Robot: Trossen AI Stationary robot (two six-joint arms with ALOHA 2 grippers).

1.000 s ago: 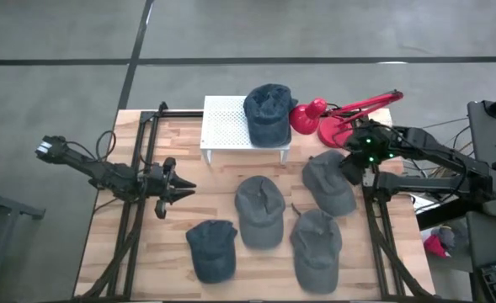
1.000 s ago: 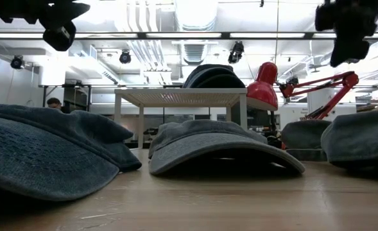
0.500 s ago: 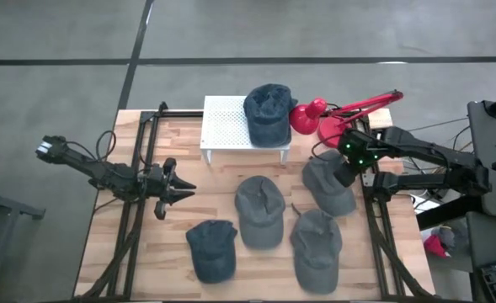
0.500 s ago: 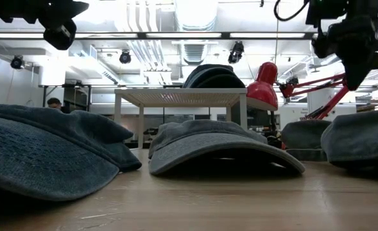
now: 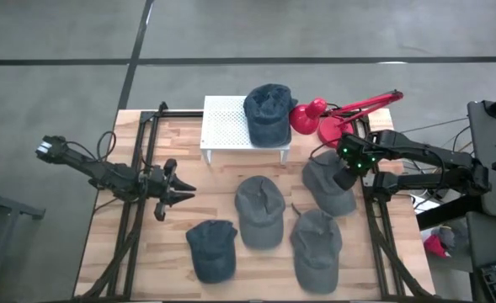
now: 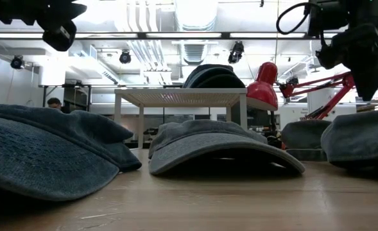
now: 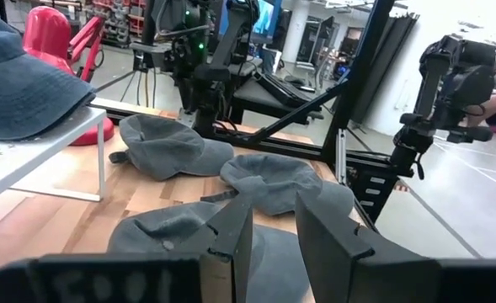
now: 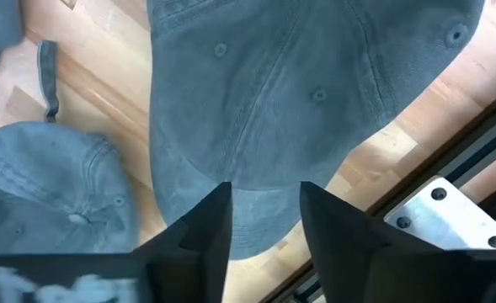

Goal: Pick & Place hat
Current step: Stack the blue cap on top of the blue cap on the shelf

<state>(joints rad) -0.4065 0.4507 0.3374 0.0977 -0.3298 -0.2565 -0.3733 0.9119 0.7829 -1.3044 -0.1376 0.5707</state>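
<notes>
We saw one dark blue denim cap (image 5: 268,113) already on the white perforated stand (image 5: 227,124); four caps lay on the wooden bench (image 5: 189,206). Our right hand (image 5: 342,180) hovered, fingers apart and empty, over the grey-blue cap (image 5: 328,185) (grasp not yet made).

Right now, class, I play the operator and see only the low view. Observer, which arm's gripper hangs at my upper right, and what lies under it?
Observer: It is the right gripper, above the grey hat nearest the red lamp.
Operator: Is it gripping anything?
Observer: No. The right wrist view shows its fingers apart, with only that hat's crown beyond them.
Operator: Where is the other arm?
Observer: The left gripper hovers open over the table, left of the hats, holding nothing.
</notes>
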